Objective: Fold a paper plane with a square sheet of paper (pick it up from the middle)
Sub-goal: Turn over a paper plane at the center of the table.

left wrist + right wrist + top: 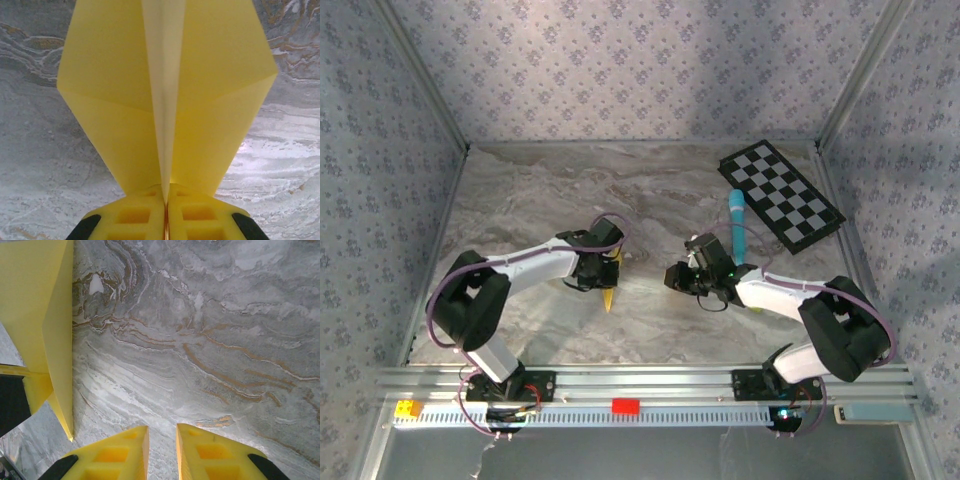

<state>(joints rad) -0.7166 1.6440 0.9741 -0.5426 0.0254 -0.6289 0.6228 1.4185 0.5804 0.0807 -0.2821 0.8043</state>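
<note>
The square sheet of paper now stands as a yellow paper plane point(165, 85) with a centre crease and two wings spread to either side. My left gripper point(166, 200) is shut on its centre fold. From above, the plane point(610, 293) hangs below the left gripper point(605, 265) with its tip pointing toward the near edge, just above the marble table. My right gripper point(672, 277) sits a short way to the right of it. In the right wrist view, the plane point(45, 315) fills the left side, and my right gripper point(162, 440) stands open by a narrow gap over bare marble.
A black-and-white checkered board point(782, 196) lies at the back right. A light-blue marker point(737, 222) lies just beyond the right arm. Patterned walls close in the table on three sides. A rail with a red block point(625, 405) runs along the near edge.
</note>
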